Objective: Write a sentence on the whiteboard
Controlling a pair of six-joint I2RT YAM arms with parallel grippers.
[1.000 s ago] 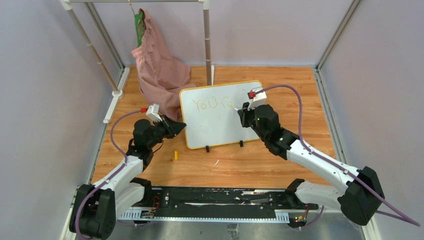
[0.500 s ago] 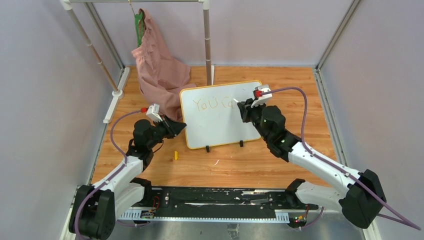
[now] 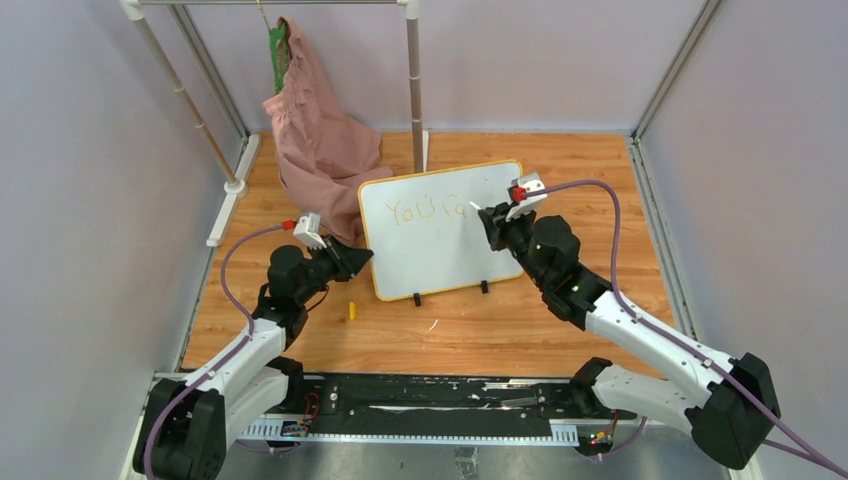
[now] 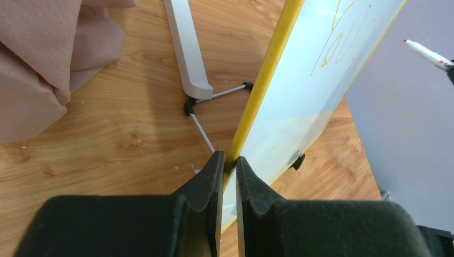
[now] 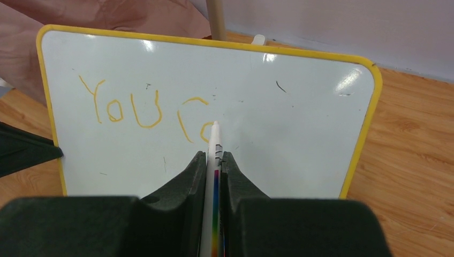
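The whiteboard (image 3: 435,250) stands tilted on its two black feet in the middle of the wooden floor; it also shows in the right wrist view (image 5: 278,144) and edge-on in the left wrist view (image 4: 300,91). The sentence (image 3: 428,210) in orange-yellow reads only "You c" plus a partial letter (image 5: 144,110). My left gripper (image 3: 356,256) is shut on the board's yellow left edge (image 4: 227,160). My right gripper (image 3: 488,218) is shut on a white marker (image 5: 214,160) with a rainbow stripe, its tip pointing at the partial letter; contact with the board cannot be told.
A pink garment (image 3: 318,140) hangs from a white rack behind the board, with a rack post (image 3: 415,85) just behind the board's top edge. A small yellow cap (image 3: 352,310) lies on the floor left of the board's feet. Grey walls enclose the floor.
My right gripper with the marker has moved slightly up. The left gripper keeps its hold on the board edge.
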